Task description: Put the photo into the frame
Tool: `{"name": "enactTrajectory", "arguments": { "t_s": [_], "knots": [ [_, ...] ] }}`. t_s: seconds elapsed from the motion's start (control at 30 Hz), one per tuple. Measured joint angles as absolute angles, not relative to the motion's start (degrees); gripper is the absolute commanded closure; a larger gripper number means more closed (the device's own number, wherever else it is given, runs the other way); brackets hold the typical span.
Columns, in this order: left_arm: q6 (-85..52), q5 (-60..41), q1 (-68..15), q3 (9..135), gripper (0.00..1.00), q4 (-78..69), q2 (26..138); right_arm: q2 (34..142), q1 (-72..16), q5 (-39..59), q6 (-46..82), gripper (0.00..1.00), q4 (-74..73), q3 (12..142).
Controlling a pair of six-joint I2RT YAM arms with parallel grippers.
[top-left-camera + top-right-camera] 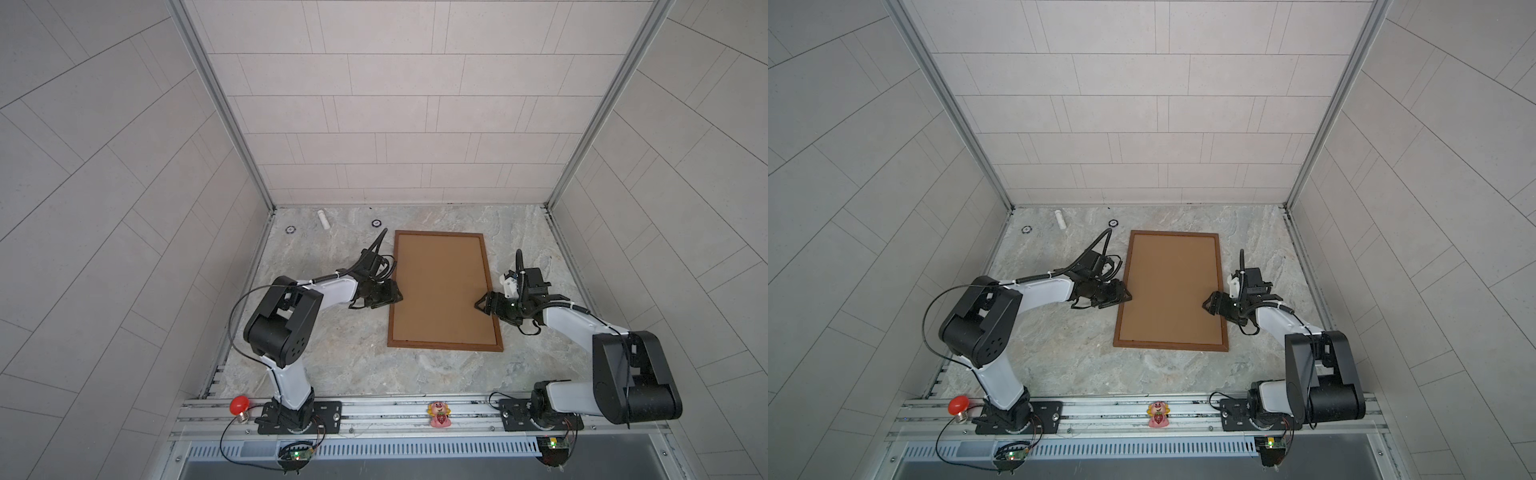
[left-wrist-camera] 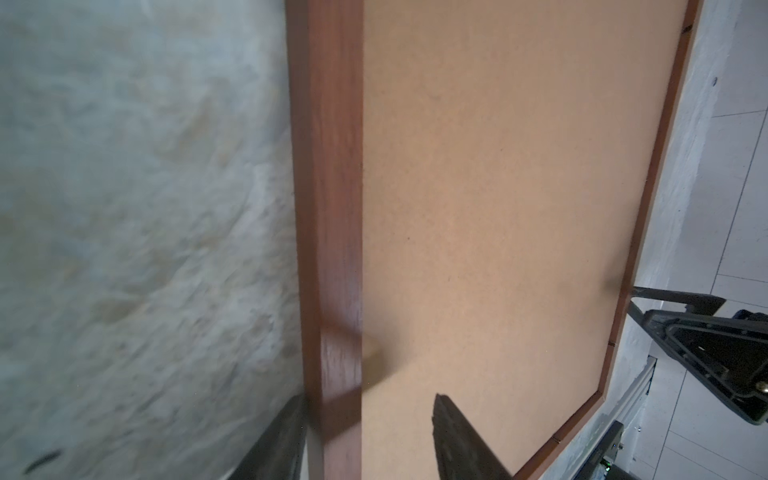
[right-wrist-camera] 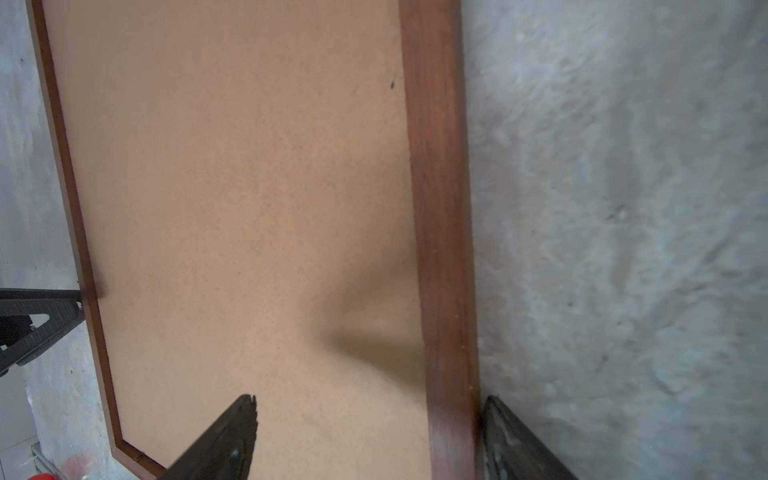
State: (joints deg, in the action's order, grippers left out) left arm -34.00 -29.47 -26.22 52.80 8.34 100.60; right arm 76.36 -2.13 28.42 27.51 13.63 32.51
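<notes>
Frame (image 1: 444, 345) back-up mid-counter (image 1: 332, 357), backing board (image 1: 440, 291) in, photo unseen; left end effector (image 1: 395, 298), right end effector (image 1: 481, 306) straddle its rails, jaws apart.

One left arm, based at 7 o'clock: elbow raised, forearm ran toward 2 o'clock; left gripper (image 1: 395, 297) faced 3 o'clock, jaws parted. One right arm, based at 5 o'clock: elbow folded high, forearm ran toward 10 o'clock; right gripper (image 1: 481, 305) faced 9 o'clock, jaws parted wider.
</notes>
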Motion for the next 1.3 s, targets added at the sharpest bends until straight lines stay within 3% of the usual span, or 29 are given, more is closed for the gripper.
{"name": "enactTrajectory", "arguments": {
  "t_s": [0.13, 0.43, 0.57, 0.67, 0.73, 0.9, 1.1, 1.3],
  "knots": [
    [-35.18, -28.97, -25.96, 48.05, 0.5, 7.92, 96.62, 73.67, -4.43, 27.55, 29.3, 0.27, 13.32, 30.11],
    [-37.41, -27.53, -26.55, 39.55, 0.49, 13.54, 86.04, 64.47, -8.91, 28.18, 33.12, 0.28, 16.36, 24.38],
    [-37.43, -22.68, -26.76, 39.97, 0.47, 20.45, 82.19, 61.6, -9.28, 27.24, 32.71, 0.27, 21.67, 25.3],
    [-37.1, -18.09, -26.87, 42.41, 0.51, 27.51, 79.2, 58.92, -9.34, 25.78, 31.73, 0.29, 25.89, 27.75],
    [-37.15, -15.97, -27.24, 43.77, 0.59, 31.03, 76.47, 56.69, -9.32, 25.21, 31.07, 0.36, 27.81, 29.54],
    [-39.05, -15.75, -33.26, 43.2, 0.8, 35.53, 69.65, 53.52, -9.39, 25.15, 30.04, 0.63, 30.61, 31.44],
    [-45.52, -16.23, -46.89, 39.07, 0.89, 36.99, 64.49, 53.71, -9.72, 25.23, 29.74, 0.9, 32.12, 31.09],
    [-50.96, -15.05, -53.1, 36.58, 0.94, 35.62, 64.75, 55.31, -10.26, 25.45, 30.3, 0.95, 31.11, 30.68]
  ]
}}
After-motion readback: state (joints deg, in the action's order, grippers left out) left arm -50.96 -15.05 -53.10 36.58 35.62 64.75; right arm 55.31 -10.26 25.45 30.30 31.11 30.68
